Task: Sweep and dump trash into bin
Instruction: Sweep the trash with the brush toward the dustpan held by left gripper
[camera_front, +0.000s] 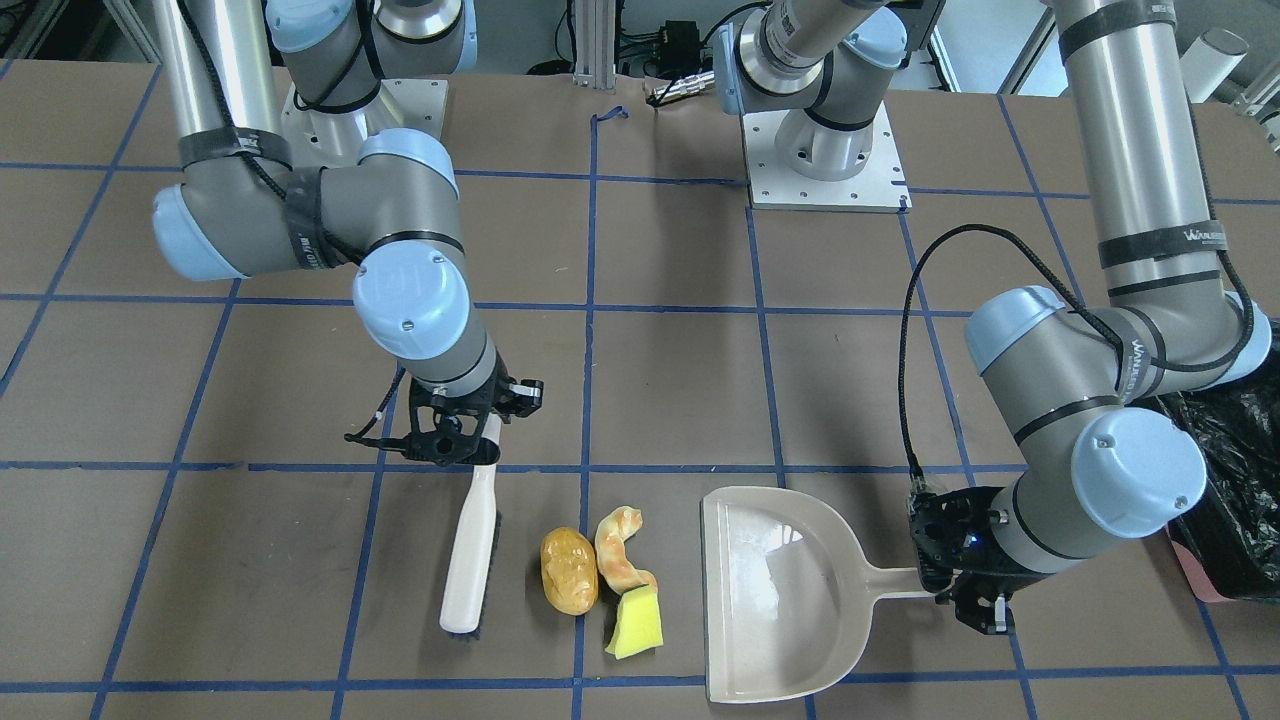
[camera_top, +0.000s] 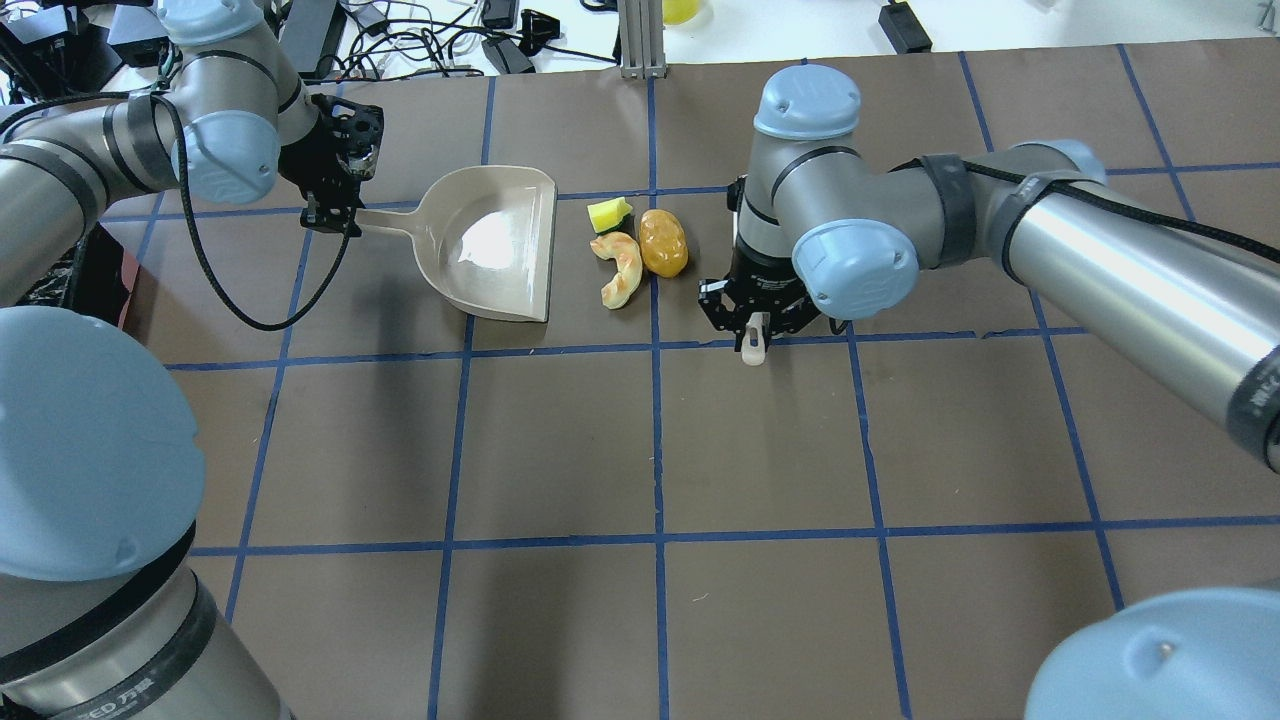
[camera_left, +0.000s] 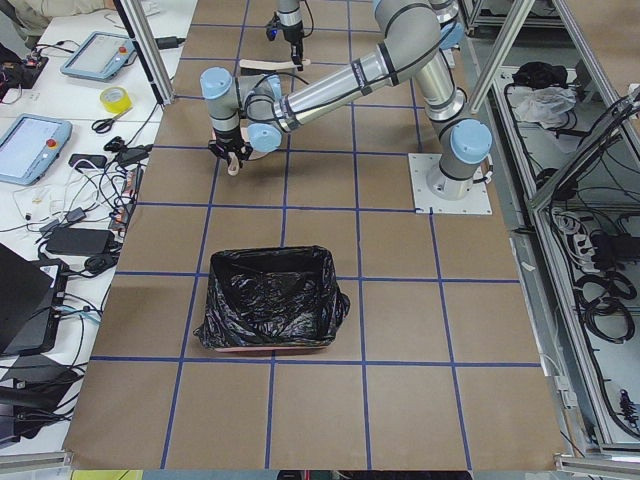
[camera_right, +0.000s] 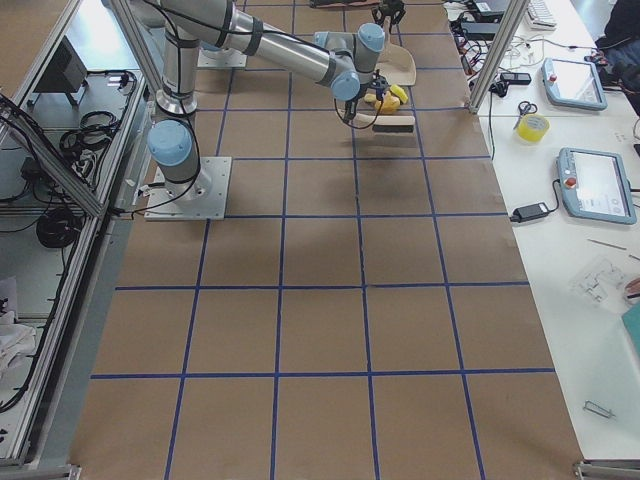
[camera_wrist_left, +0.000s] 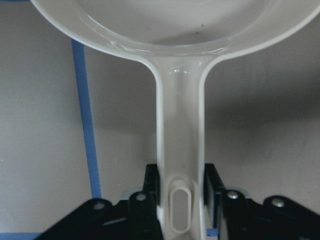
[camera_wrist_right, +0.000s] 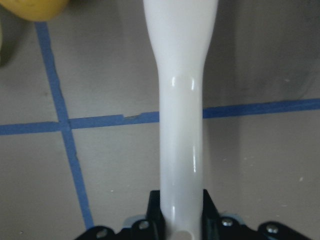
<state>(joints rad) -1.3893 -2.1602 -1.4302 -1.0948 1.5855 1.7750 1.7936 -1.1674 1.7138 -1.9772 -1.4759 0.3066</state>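
The trash lies in a tight group on the table: a golden-brown lump (camera_front: 568, 583), a curled orange-cream strip (camera_front: 620, 550) and a yellow sponge wedge (camera_front: 637, 620). My right gripper (camera_front: 470, 425) is shut on the handle of a white brush (camera_front: 468, 550), which lies beside the lump. My left gripper (camera_front: 962, 592) is shut on the handle of the beige dustpan (camera_front: 780, 590), whose open mouth faces the trash. The wrist views show each handle (camera_wrist_left: 180, 150) (camera_wrist_right: 181, 125) between the jaws. The bin (camera_left: 270, 310), a pink tub with a black bag, stands on my left.
The bin's black bag also shows at the edge of the front view (camera_front: 1235, 480), close behind my left arm's elbow. The brown table (camera_top: 760, 450) has a blue tape grid. Both arm bases are bolted at the robot's side.
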